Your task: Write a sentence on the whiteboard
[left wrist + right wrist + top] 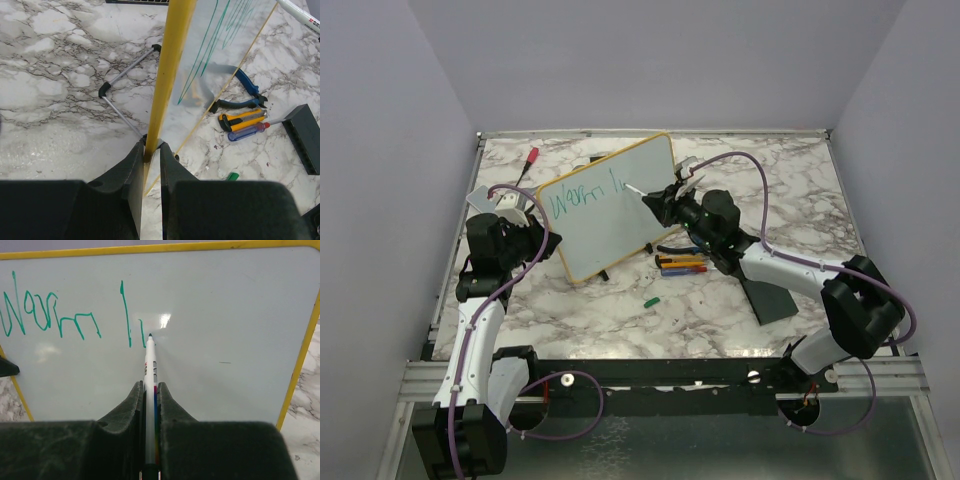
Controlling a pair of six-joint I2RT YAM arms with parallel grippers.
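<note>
Marbled, glossy worktop (720, 320) carries the whiteboard (610, 215), a smooth rectangle with a rounded yellow frame, standing tilted toward the back-left corner. On its left edge the left gripper (151, 147) is clamped on the frame. At the board's face the right gripper (150, 390) is closed on a slim white marker (150, 365), its tip at the board beside the teal sentence (50, 315), so far "Warm" and a stroke or two. Small tools (682, 265) lie just right of the board's foot, and a green cap (651, 299) sits nearer the front edge.
</note>
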